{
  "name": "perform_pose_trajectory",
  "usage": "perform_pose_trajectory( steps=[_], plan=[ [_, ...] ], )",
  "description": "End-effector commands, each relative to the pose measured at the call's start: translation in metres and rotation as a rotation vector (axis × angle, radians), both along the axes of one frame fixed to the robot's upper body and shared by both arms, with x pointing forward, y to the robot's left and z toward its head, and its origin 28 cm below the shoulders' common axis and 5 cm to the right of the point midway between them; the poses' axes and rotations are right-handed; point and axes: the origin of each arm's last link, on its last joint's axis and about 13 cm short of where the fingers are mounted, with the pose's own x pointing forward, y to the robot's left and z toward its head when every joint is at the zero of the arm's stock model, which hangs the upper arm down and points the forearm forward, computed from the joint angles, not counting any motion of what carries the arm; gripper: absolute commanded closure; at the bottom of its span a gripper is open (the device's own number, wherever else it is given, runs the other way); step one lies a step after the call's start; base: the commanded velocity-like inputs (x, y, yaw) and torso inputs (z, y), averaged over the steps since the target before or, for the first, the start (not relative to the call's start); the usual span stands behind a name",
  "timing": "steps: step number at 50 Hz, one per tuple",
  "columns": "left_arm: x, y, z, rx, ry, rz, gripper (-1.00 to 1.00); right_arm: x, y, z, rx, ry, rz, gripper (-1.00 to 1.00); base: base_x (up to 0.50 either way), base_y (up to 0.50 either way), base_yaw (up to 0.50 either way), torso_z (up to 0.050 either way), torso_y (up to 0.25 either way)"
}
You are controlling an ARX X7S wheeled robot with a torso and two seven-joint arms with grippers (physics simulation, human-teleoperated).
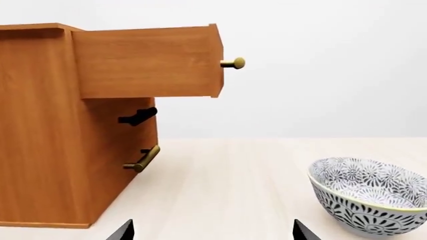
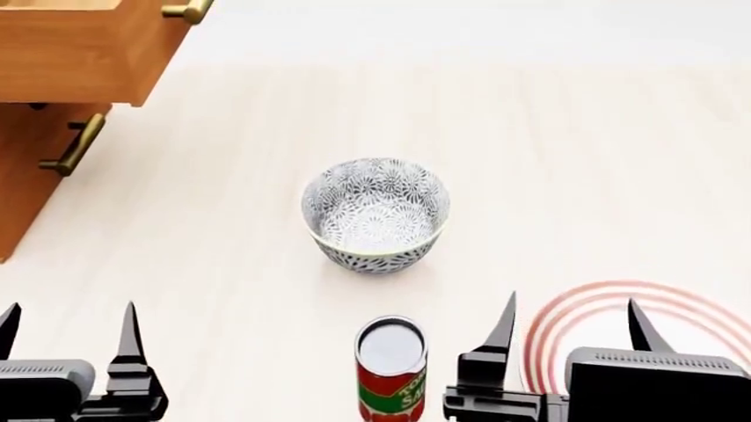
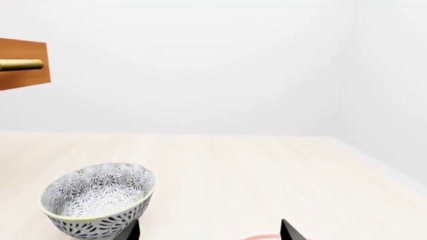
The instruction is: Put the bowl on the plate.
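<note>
Both fingers: left (image 2: 69, 332) and right (image 2: 571, 327) spread wide, empty.
Bowl (image 2: 375, 214): ahead of both, untouched.
Plate (image 2: 657, 303): under right fingers.
Tip: right fingers should straddle the rim squarely.

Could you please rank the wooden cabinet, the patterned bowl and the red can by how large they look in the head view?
1. Orange-brown wooden cabinet, although cropped.
2. Grey-blue floral round bowl.
3. Red cylindrical can, smallest, although nearest the camera and cut off below.
</note>
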Motion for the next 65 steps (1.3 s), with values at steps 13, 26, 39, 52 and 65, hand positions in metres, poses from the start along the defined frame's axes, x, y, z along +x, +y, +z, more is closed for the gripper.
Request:
perform_pose_trajectory(
  steps=[13,26,39,52,65],
  plan=[
    [0.0012,0.0014,-0.0004,-0.001,0.001,0.005,-1.00,0.0019,-0.0004,0.0005,0.019,0.004,0.022,-1.00,0.16,0.00,0.00,0.000,0.000],
    [0.0015,0.0014,0.0000,0.000,-0.002,0.005,-1.00,0.0010,-0.0003,0.0038,0.015,-0.001,0.031,-1.00,0.16,0.00,0.00,0.000,0.000],
    [-0.0005,0.0018,0.0026,0.000,-0.004,0.009,-1.00,0.0017,-0.0004,0.0029,0.021,-0.002,0.036,-1.00,0.15,0.00,0.00,0.000,0.000],
    [-0.0006,0.0021,0.0037,-0.003,-0.006,0.012,-1.00,0.0017,-0.0010,0.0032,0.024,0.006,0.033,-1.00,0.16,0.00,0.00,0.000,0.000],
    [-0.0006,0.0033,0.0030,-0.004,-0.008,0.018,-1.00,0.0055,0.0007,0.0031,-0.008,0.047,-0.028,-1.00,0.06,0.00,0.00,0.000,0.000]
  ],
)
